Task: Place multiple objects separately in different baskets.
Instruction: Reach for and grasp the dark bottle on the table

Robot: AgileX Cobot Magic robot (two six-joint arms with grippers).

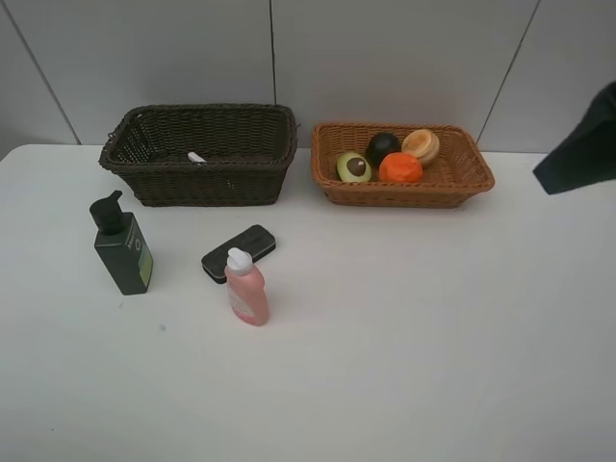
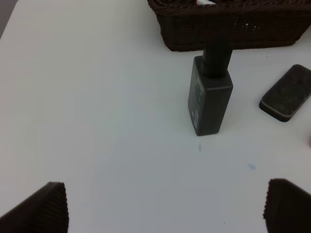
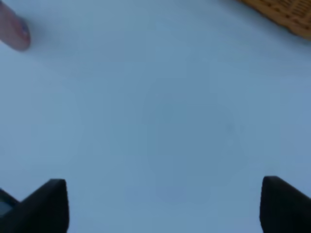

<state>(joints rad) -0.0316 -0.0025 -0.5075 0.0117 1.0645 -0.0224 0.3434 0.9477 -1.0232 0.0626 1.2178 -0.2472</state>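
The dark brown basket holds a white marker. In the light tan basket lie a halved avocado, a dark mangosteen, a tan round fruit and an orange. On the table stand a dark green pump bottle and a pink bottle, with a black flat device between them. My left gripper is open over bare table, short of the pump bottle. My right gripper is open and empty, well away from the pink bottle.
The white table spreads out in front of the baskets. Part of my right arm shows dark at the right edge of the exterior high view. A grey panelled wall stands behind the baskets.
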